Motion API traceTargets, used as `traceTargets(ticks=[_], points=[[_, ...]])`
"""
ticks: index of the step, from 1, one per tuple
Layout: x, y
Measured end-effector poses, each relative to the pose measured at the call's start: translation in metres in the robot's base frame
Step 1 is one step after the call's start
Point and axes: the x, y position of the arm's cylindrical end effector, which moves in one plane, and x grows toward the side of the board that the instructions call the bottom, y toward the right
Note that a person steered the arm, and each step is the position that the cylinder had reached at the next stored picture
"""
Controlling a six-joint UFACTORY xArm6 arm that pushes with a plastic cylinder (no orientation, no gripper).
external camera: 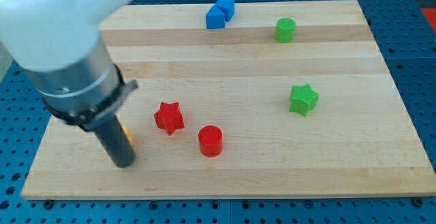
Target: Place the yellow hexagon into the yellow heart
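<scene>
Tip: on the worktop, left of the red star.
Yellow block: sliver, shape unclear, beside rod.
Hand: none, just rod.

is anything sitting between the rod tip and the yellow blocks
Nothing visible does. My tip sits at the view's lower left, and only a sliver of yellow block shows right beside the rod, mostly hidden behind it. Which yellow block it is cannot be told. The red star and red cylinder lie off to the right.
</scene>
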Motion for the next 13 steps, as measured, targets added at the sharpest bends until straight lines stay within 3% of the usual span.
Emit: traceTargets(ticks=[1,3,4,6,9,11,12,13], points=[[-0.024,-0.035],[-0.025,0.001],[-0.047,0.0],[-0.076,-0.069],[-0.073,0.005],[-0.128,-0.042],[-0.127,-0.054],[-0.093,-0.03]])
